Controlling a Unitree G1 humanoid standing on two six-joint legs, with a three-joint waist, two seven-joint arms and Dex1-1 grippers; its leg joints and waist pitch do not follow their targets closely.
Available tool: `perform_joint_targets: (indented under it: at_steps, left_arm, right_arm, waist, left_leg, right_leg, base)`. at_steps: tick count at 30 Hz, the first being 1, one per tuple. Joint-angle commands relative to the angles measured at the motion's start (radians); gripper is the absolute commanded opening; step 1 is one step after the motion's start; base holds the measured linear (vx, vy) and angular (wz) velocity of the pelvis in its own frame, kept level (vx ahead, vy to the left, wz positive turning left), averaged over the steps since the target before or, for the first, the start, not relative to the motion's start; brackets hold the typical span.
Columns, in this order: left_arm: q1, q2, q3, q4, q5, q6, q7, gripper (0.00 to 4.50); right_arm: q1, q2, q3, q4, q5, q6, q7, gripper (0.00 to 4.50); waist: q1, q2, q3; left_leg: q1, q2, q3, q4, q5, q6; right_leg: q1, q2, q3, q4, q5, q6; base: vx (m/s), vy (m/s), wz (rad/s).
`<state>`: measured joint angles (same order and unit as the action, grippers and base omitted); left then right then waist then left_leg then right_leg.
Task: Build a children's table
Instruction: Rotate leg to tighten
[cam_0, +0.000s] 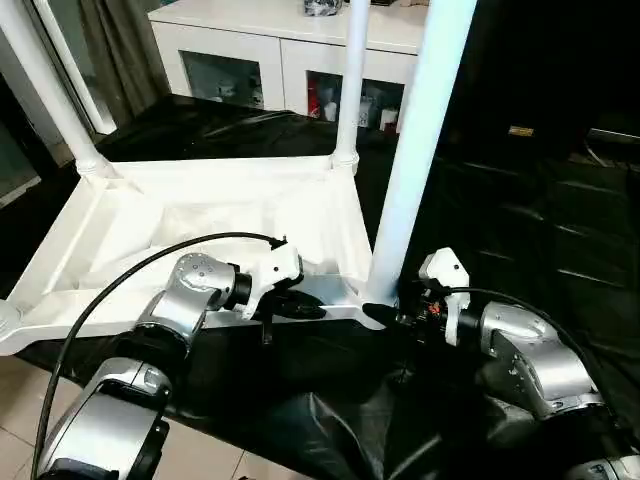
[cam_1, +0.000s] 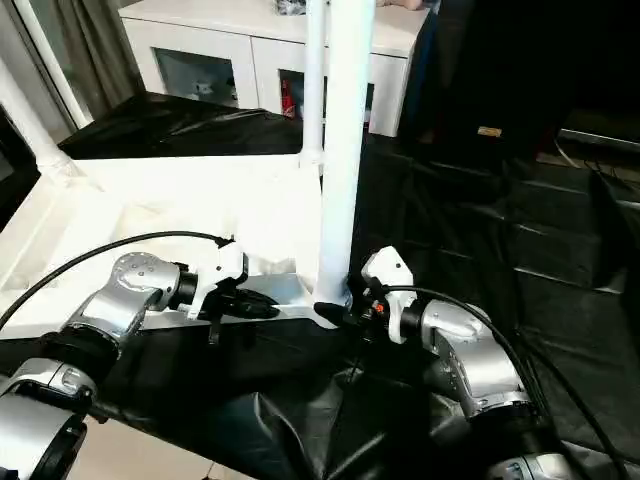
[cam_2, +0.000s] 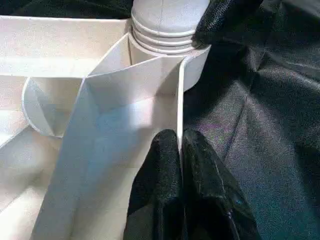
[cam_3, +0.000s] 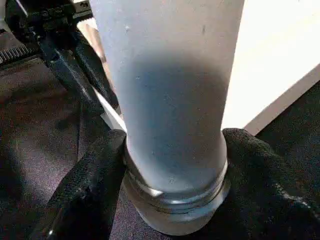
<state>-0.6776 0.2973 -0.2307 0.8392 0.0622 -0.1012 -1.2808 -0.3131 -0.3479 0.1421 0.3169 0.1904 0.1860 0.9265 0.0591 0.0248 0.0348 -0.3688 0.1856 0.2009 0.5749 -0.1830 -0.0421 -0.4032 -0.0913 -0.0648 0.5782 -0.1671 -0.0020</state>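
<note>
tabletop (cam_0: 200, 235), white plastic, underside up on black sheeting (cam_0: 330, 400) before a white cabinet (cam_0: 280, 40); three legs upright in corner sockets; near leg (cam_0: 415, 150) clasped at its base by right gripper (cam_3: 172, 165), fingers closed around it; left gripper (cam_2: 181, 165) pinched shut on the tabletop's near rim

Your work rests on a table covered in wrinkled black sheeting (cam_0: 330, 400) (it bunches into folds along the near edge). Lying directly on it you have the white tabletop (cam_0: 200, 240), underside up, over the left half. To the right the black sheeting runs on bare and dark.
</note>
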Motion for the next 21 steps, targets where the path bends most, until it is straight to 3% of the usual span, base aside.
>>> perform_joint_targets:
  at_steps: [1, 4, 7, 9, 11, 14, 15, 16, 18, 19, 20, 21]
  left_arm:
    - [0.019, -0.028, 0.01, -0.018, -0.049, 0.008, -0.009, 0.0]
    - [0.024, -0.026, 0.009, -0.02, -0.041, 0.015, 0.002, 0.0]
    - [0.001, -0.053, 0.012, 0.041, 0.001, 0.042, 0.134, 0.0]
    - [-0.025, -0.102, 0.016, 0.104, 0.032, 0.063, 0.277, 0.0]
    - [-0.043, -0.146, 0.015, 0.142, 0.055, 0.08, 0.389, 0.0]
    - [-0.059, -0.192, 0.02, 0.164, 0.064, 0.106, 0.479, 0.0]
    - [-0.068, -0.222, 0.016, 0.175, 0.068, 0.112, 0.515, 0.0]
    - [-0.071, -0.233, 0.009, 0.179, 0.073, 0.109, 0.522, 0.0]
    - [-0.079, -0.264, -0.019, 0.192, 0.098, 0.087, 0.541, 0.0]
    - [-0.079, -0.264, -0.019, 0.192, 0.098, 0.087, 0.541, 0.0]
    - [-0.084, -0.263, -0.024, 0.2, 0.107, 0.068, 0.533, 0.0]
    - [-0.087, -0.258, -0.022, 0.202, 0.108, 0.059, 0.526, 0.0]
  right_arm:
    - [-0.005, 0.018, 0.022, -0.019, 0.018, -0.001, 0.028, 2.73]
    - [-0.001, 0.029, 0.021, -0.013, 0.014, 0.002, 0.01, 2.72]
    - [-0.011, 0.09, -0.014, 0.078, -0.033, -0.037, -0.155, 2.71]
    - [-0.02, 0.16, -0.056, 0.165, -0.069, -0.062, -0.349, 2.7]
    - [-0.021, 0.215, -0.082, 0.207, -0.081, -0.059, -0.477, 2.7]
    - [-0.022, 0.263, -0.1, 0.222, -0.08, -0.038, -0.564, 2.69]
    - [-0.028, 0.286, -0.09, 0.233, -0.102, -0.038, -0.605, 2.69]
    - [-0.03, 0.295, -0.082, 0.237, -0.115, -0.042, -0.62, 2.69]
    - [-0.038, 0.327, -0.054, 0.246, -0.142, -0.056, -0.642, 2.69]
    - [-0.038, 0.327, -0.054, 0.246, -0.142, -0.056, -0.642, 2.69]
    - [-0.039, 0.329, -0.05, 0.246, -0.147, -0.079, -0.632, 2.69]
    - [-0.038, 0.325, -0.054, 0.243, -0.14, -0.085, -0.614, 3.04]
  waist:
    - [0.002, -0.015, -0.054]
    - [0.002, -0.012, -0.055]
    - [-0.003, -0.014, -0.053]
    - [-0.012, -0.018, -0.05]
    - [-0.024, -0.017, -0.043]
    - [-0.029, -0.018, -0.039]
    - [-0.028, -0.011, -0.034]
    - [-0.033, -0.013, -0.031]
    - [-0.039, -0.01, -0.028]
    - [-0.04, 0.003, -0.029]
    - [-0.043, -0.002, -0.037]
    - [-0.044, -0.004, -0.039]
  left_leg:
    - [0.012, 0.049, -0.018, -0.063, -0.205, 0.06]
    - [0.011, 0.048, -0.017, -0.062, -0.201, 0.062]
    - [0.012, 0.047, -0.017, -0.063, -0.211, 0.055]
    - [0.014, 0.042, -0.021, -0.067, -0.252, 0.026]
    - [0.021, 0.041, -0.024, -0.071, -0.314, 0.002]
    - [0.028, 0.04, -0.027, -0.074, -0.365, 0.003]
    - [0.036, 0.038, -0.029, -0.074, -0.409, 0.003]
    - [0.035, 0.036, -0.031, -0.075, -0.43, -0.001]
    - [0.052, 0.034, -0.037, -0.074, -0.503, -0.018]
    - [0.056, 0.031, -0.041, -0.074, -0.522, -0.021]
    - [0.047, 0.032, -0.046, -0.08, -0.517, -0.014]
    - [0.044, 0.033, -0.046, -0.083, -0.503, -0.009]
  right_leg:
    - [0.046, -0.059, 0.04, -0.059, -0.225, -0.231]
    - [0.046, -0.059, 0.04, -0.058, -0.218, -0.234]
    - [0.042, -0.059, 0.04, -0.06, -0.226, -0.235]
    - [0.043, -0.061, 0.039, -0.07, -0.314, -0.214]
    - [0.032, -0.059, 0.038, -0.082, -0.416, -0.188]
    - [0.028, -0.059, 0.04, -0.094, -0.48, -0.156]
    - [0.021, -0.059, 0.038, -0.102, -0.536, -0.143]
    - [0.021, -0.058, 0.036, -0.107, -0.569, -0.131]
    - [0.01, -0.056, 0.03, -0.122, -0.642, -0.101]
    - [0.012, -0.056, 0.027, -0.122, -0.652, -0.093]
    - [0.025, -0.058, 0.026, -0.123, -0.632, -0.076]
    - [0.027, -0.059, 0.028, -0.121, -0.605, -0.08]
  base:
    - [0.0, 0.0, 0.0]
    - [0.0, 0.0, 0.0]
    - [0.0, 0.0, 0.0]
    - [0.0, 0.0, 0.0]
    - [0.0, 0.0, 0.0]
    - [0.0, 0.0, 0.0]
    - [0.0, 0.0, 0.0]
    - [0.0, 0.0, 0.0]
    - [0.0, 0.0, 0.0]
    - [0.0, 0.0, 0.0]
    - [0.0, 0.0, 0.0]
    - [0.0, 0.0, 0.0]
